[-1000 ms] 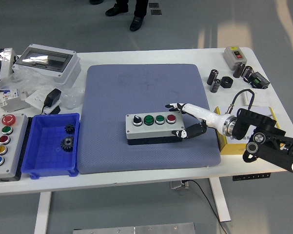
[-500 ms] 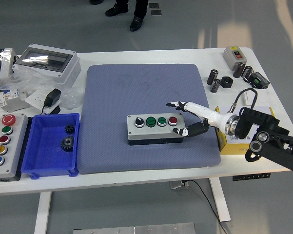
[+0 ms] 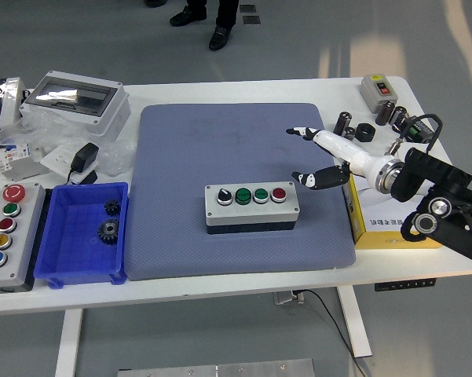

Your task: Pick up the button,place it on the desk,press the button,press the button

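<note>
Now button box [image 3: 251,206] sits on pad — right hand [image 3: 323,157] apart, fingers spread.

Cut off by the right edge: the right arm [image 3: 448,216], past its black joints. Cut off at left: the grey five-button box [image 3: 8,236] and clutter [image 3: 0,102]. At top, only shoes [image 3: 220,35] of a person. Too small to read: labels on the yellow box [image 3: 389,228].
</note>
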